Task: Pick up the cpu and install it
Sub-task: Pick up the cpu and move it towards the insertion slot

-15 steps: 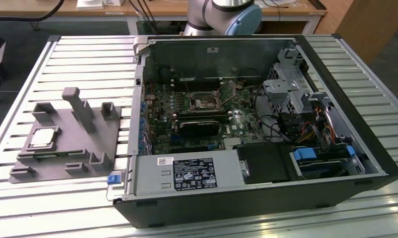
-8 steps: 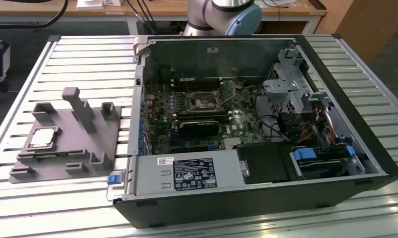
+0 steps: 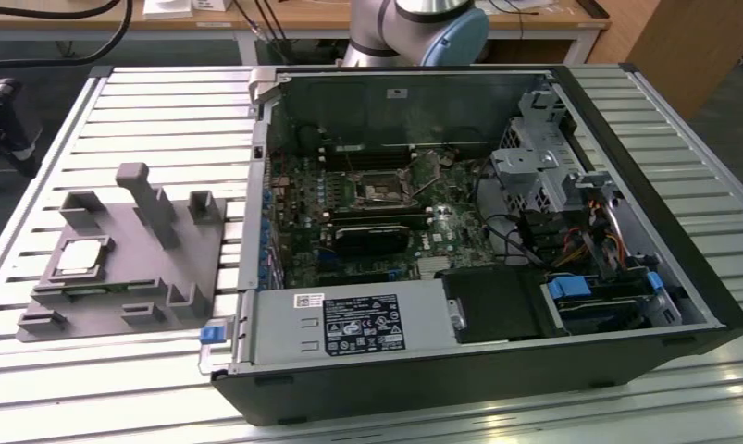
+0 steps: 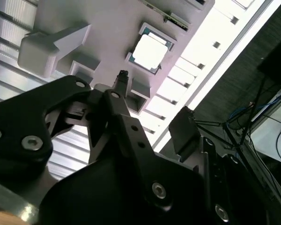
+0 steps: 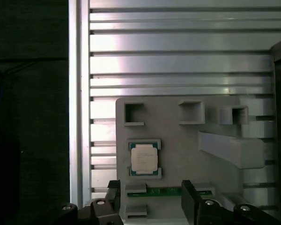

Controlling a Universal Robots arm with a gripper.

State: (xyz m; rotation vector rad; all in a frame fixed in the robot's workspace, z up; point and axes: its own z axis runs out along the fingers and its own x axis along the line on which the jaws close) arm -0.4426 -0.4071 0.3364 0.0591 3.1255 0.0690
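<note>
Here's the arm (image 3: 374,32) in the exterior view: a thick, silver-grey rounded tube with a pale blue cap (image 3: 458,30) on its joint. In the second wrist view the gripper (image 4: 152,96) is matte black all over, with flat angular link plates, hinged bars and bright round screws (image 4: 158,189) sunk in. The first wrist view shows the same black jaws and silver screw heads.

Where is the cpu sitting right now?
The cpu lies flat in its seat on the grey fixture, at the exterior view's left, on the slatted table beside the open computer case.
</note>
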